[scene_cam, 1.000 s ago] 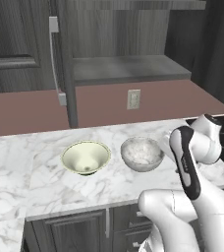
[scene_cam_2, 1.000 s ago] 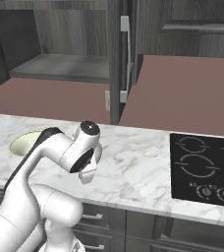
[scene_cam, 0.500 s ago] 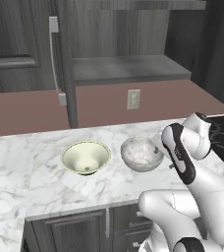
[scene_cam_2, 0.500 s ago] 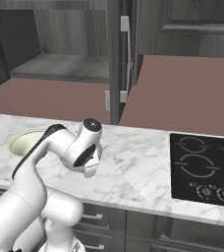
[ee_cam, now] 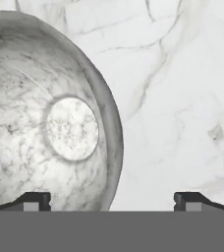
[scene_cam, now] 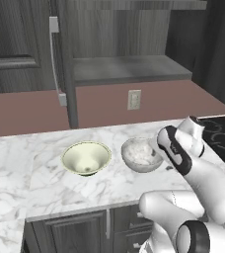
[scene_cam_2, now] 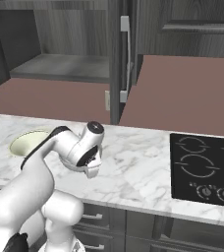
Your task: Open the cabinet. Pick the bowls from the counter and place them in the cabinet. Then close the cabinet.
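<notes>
Hand view, two-finger hand [ee_cam: 112, 201] spread wide and grasping nothing, low over the rounded marbled grey-white bowl [ee_cam: 50, 123], one fingertip above its rim, bowl resting on white grey-veined marble worktop [ee_cam: 182, 98]; in the left base view, pale cream flared bowl [scene_cam: 86, 158] just left, dark grey wall cabinet [scene_cam: 129, 54] open beyond.

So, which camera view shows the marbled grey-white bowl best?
The hand view: the marbled grey-white bowl is close, its inside and rim clear. The left base view shows it whole on the counter, partly behind the arm. In the right base view the arm hides it.
</notes>
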Controlling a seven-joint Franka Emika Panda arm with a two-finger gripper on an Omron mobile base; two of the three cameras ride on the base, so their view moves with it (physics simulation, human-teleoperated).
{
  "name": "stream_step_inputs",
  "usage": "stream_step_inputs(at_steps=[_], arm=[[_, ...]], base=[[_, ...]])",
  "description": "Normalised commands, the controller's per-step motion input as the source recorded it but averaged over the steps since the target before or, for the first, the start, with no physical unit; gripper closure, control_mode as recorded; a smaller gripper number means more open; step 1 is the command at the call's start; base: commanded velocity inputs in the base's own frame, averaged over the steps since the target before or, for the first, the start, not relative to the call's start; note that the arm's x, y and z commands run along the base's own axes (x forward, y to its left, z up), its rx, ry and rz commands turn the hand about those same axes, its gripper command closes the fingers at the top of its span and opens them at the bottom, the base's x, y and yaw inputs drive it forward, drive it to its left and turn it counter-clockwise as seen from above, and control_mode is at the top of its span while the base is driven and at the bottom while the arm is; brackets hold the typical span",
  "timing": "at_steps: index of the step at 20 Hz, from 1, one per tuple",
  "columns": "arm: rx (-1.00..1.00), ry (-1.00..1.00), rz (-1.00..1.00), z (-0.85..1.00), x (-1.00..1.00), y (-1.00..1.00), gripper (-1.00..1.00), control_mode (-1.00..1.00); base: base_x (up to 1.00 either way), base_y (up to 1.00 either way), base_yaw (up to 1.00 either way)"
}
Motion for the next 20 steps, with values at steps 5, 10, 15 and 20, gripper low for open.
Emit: stream_step_inputs(at_steps=[5, 10, 15, 20], arm=[[0.0, 0.0, 0.0, -0.26, 0.31, 0.01, -1.0, -1.0], [0.0, 0.04, 0.0, -0.4, 0.24, 0.02, -1.0, -1.0], [0.0, 0.07, 0.0, -0.35, 0.02, 0.04, 1.0, -1.0], [0.0, 0.0, 0.0, -0.09, -0.1, 0.0, 1.0, -1.0]], base=[[0.0, 0.0, 0.0], [0.0, 0.0, 0.0], [0.0, 0.0, 0.0], [0.0, 0.0, 0.0]])
